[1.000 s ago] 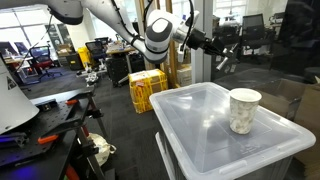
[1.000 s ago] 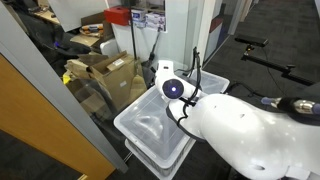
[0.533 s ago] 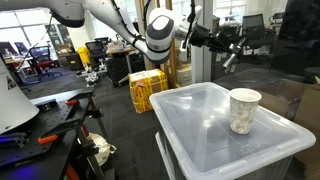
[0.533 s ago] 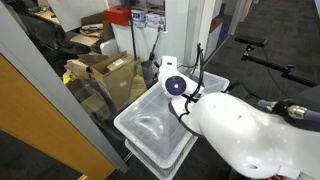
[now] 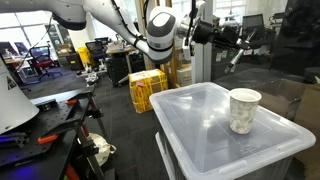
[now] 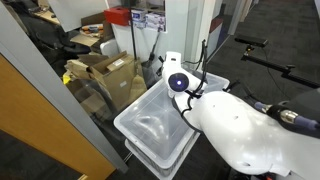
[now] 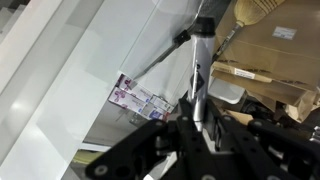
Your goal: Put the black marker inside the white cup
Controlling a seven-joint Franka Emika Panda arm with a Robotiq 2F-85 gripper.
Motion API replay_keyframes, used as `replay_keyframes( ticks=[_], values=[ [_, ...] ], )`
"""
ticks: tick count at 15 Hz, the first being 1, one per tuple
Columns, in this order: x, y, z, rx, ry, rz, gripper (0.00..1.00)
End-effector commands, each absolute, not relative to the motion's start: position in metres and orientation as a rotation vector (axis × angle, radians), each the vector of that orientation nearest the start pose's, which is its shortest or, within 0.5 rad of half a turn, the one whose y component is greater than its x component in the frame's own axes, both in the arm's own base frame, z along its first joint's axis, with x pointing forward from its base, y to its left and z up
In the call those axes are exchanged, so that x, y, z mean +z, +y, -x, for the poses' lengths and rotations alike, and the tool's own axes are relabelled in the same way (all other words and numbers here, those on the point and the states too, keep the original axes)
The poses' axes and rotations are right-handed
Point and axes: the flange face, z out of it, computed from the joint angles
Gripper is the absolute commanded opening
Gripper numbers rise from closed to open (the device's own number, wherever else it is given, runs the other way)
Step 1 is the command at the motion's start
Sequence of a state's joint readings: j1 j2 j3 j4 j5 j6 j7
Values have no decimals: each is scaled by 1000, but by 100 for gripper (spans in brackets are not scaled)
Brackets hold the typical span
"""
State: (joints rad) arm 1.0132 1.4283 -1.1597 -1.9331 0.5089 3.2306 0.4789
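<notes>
The white cup stands upright on the lid of a translucent plastic bin, towards its far right. My gripper is high in the air, well above and left of the cup, pointing sideways. In the wrist view the gripper is shut on the black marker, a thin stick that juts out past the fingertips and shines grey in the light. The cup is out of the wrist view. In an exterior view the big white arm hides the gripper and the cup.
The bin stands on another like it. A yellow crate sits on the floor behind. Cardboard boxes are beside a glass wall. Office chairs and desks stand far off.
The gripper has swung rightward and slightly up with the marker in it. The cup and bin have not moved.
</notes>
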Motion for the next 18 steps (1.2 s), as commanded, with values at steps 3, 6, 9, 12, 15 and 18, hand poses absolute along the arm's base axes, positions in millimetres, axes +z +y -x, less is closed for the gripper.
replay_keyframes(
  ticks=[3, 6, 9, 12, 15, 18],
  values=[
    [193, -43, -650, 1162, -298, -2076, 5],
    [191, -51, -650, 1161, -311, -2067, 5],
    [186, -54, -648, 1179, -323, -2048, 5],
    [197, -62, -636, 1212, -337, -2041, 5],
    [200, -67, -630, 1264, -351, -2022, 5],
    [199, -71, -625, 1299, -378, -2014, 5]
  ],
)
